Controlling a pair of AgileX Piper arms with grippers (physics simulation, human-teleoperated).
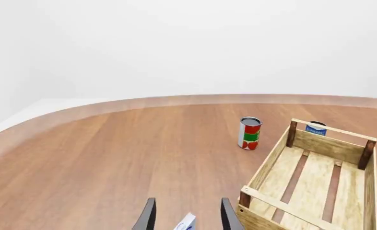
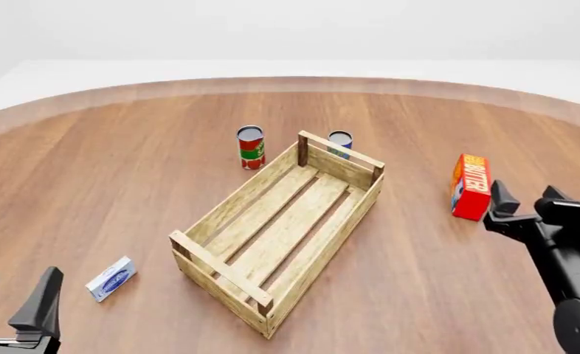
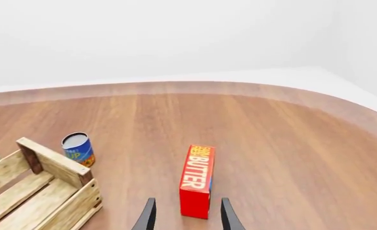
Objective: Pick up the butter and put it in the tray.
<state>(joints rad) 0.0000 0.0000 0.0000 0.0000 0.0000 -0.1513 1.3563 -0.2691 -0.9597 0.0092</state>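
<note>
Your right hand (image 3: 185,218) is spread wide w/ nothing in it, fingers lined up either side of the butter (image 3: 196,181), which stands at 12 o'clock just ahead of the tips, not yet between them. That looks like approach alignment for a pinch across the carton's narrow faces. In front view the butter (image 2: 470,186) sits on the worktop (image 2: 103,192) at 3 o'clock from the tray (image 2: 344,228), well apart. Your left hand (image 2: 9,304) hangs open, idle, near the small white-blue box (image 2: 110,279).
</note>
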